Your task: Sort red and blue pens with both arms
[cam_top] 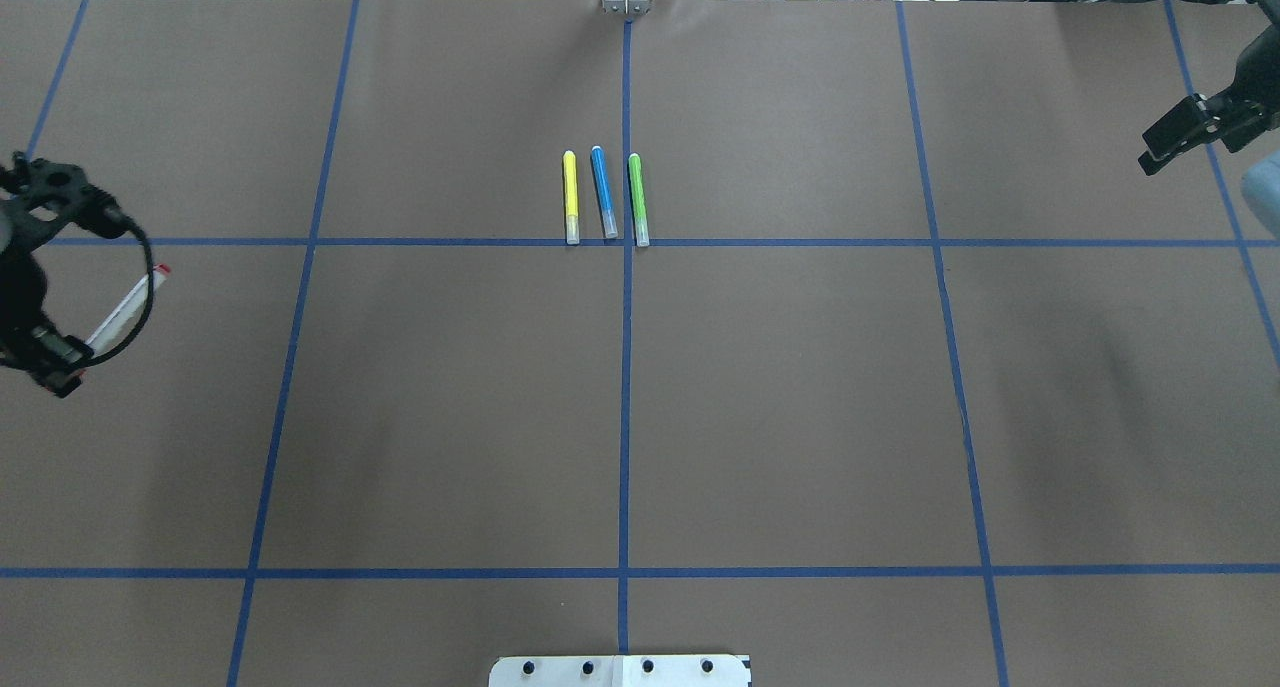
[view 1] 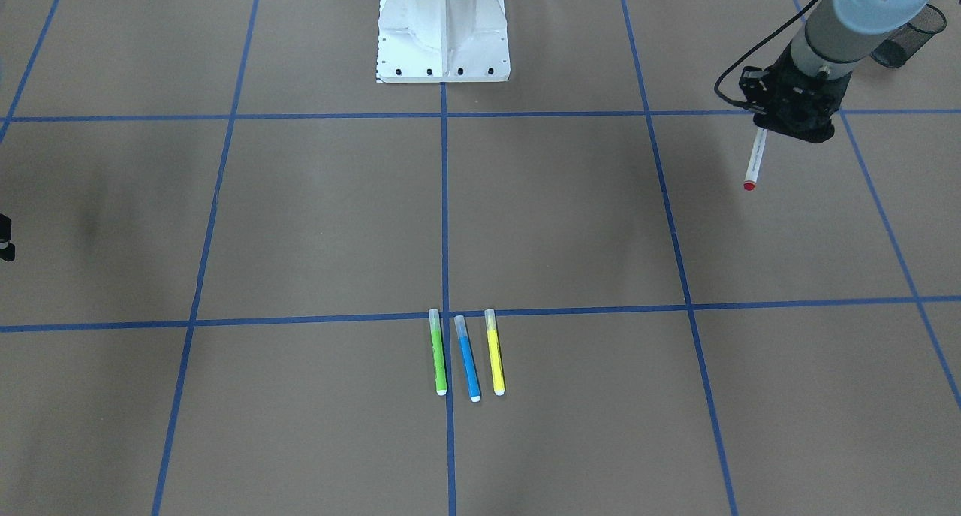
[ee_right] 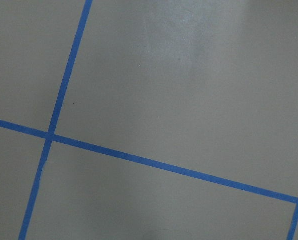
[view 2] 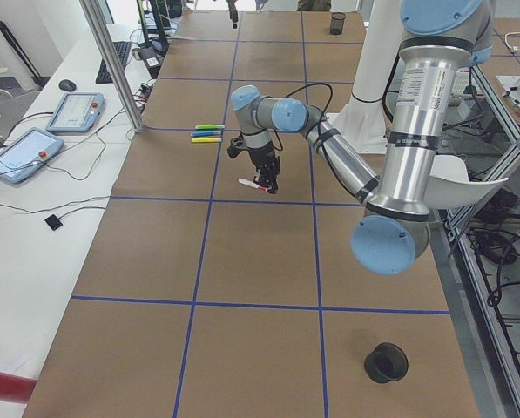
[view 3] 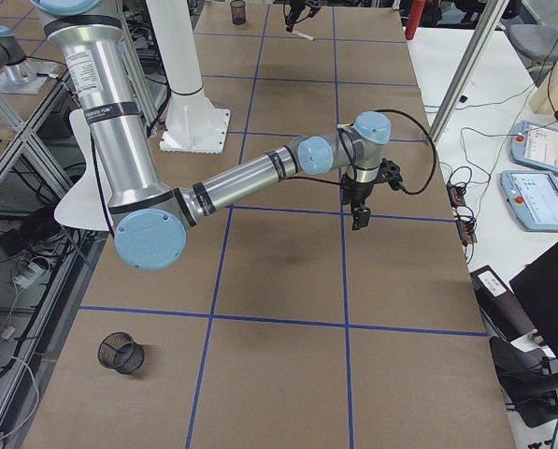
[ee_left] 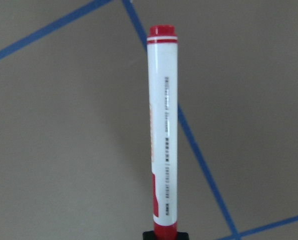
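My left gripper (view 1: 767, 125) is shut on the red marker (view 1: 755, 159), a slim white barrel with a red end that sticks out of the fingers. The left wrist view shows this marker (ee_left: 163, 125) lengthwise over the brown paper. In the overhead view it (cam_top: 125, 307) is at the far left edge of the table. The blue highlighter (view 1: 467, 358) lies between a green and a yellow one at the middle of the operators' side. My right gripper (cam_top: 1170, 139) hovers at the far right, and its fingers can be made out. Its wrist view shows only paper and tape lines.
A green highlighter (view 1: 438, 352) and a yellow one (view 1: 495, 351) flank the blue one. A black mesh cup (view 1: 912, 31) stands behind the left arm, and another cup (view 3: 121, 353) stands at the right end. The white pedestal (view 1: 443, 31) is at the robot's side.
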Controlling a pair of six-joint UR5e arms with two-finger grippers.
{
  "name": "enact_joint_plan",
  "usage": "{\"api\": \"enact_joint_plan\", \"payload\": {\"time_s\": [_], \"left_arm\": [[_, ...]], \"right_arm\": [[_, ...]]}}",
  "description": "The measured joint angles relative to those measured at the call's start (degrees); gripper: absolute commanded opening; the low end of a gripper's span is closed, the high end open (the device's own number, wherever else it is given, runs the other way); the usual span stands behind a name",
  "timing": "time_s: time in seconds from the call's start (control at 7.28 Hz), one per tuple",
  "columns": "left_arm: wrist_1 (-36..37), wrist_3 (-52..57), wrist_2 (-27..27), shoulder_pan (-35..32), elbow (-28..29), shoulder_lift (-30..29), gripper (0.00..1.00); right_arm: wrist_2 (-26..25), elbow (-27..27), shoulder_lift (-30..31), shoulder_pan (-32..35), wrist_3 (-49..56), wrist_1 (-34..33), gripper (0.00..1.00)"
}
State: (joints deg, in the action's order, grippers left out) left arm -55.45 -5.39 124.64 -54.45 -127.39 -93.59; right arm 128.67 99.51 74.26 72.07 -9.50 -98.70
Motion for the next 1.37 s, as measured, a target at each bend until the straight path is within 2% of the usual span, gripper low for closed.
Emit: {"api": "enact_joint_plan", "payload": {"time_s": [0.27, 0.55, 0.96, 1.37], "left_arm": [[-0.3, 9.9, -3.7, -3.5, -5.3, 13.1, 0.00], [-0.5, 21.4, -6.4, -8.5, -7.3, 24.4, 0.00], [-0.4, 26.9, -9.9, -10.7, -8.1, 36.5, 0.00], [-0.4, 31.2, -15.9, -10.8, -6.5, 45.5, 0.00]], "right_arm": [[0.0, 0.0, 0.1, 0.0, 0.0, 0.0, 1.00], [0.0, 0.1, 0.2, 0.0, 0.0, 0.0, 1.00], [0.1, 0.3, 0.3, 0.0, -0.1, 0.0, 1.00], [0.2, 0.3, 0.5, -0.1, -0.1, 0.0, 1.00]]}}
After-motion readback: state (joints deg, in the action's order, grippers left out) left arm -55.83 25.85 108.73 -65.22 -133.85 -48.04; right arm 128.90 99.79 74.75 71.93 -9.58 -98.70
